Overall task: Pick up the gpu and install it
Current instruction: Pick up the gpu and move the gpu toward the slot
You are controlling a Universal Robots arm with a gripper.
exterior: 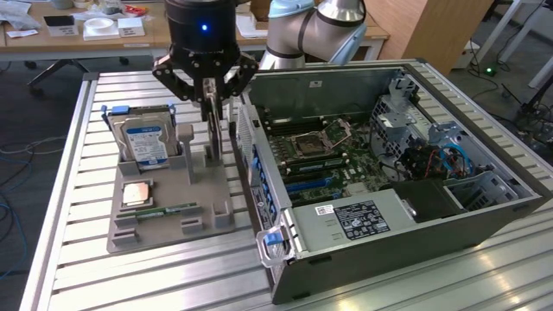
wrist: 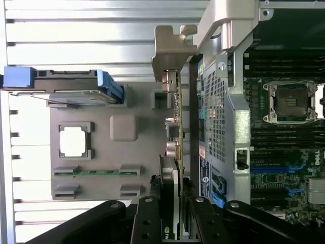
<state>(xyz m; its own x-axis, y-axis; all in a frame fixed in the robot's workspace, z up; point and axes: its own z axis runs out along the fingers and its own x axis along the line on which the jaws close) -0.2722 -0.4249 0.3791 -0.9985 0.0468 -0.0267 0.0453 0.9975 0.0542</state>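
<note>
The gripper (exterior: 212, 98) is hanging in the upper left-of-centre part of the exterior view, pointing straight down, and its fingers (wrist: 150, 218) are pressing in on the two flat faces of the gpu (exterior: 212, 133) — clenched on the card's upper edge rather than standing free of it. The gpu is hanging on edge above the grey fixture tray (exterior: 164, 227), directly beneath the tool. Its lower edge is clear of the tray's slot. Its long axis is running alongside the side wall of the open computer case (exterior: 484, 214), away from the exterior camera. The wrist view is showing the card edge-on as a thin dark line leading from the fingers out to the silver bracket (wrist: 171, 48) at its far end. So the card's flat faces are lining up with the finger pads, and the grip is sitting toward the end opposite the bracket. The case is lying just beside the card on the exterior view's right, with the motherboard (exterior: 320, 155) exposed inside. The hard drive (exterior: 145, 144) is standing in the tray at the exterior view's left of the card, apart from it, and the memory stick (exterior: 168, 210) is lying flat lower in the frame — neither is touching the tool.
</note>
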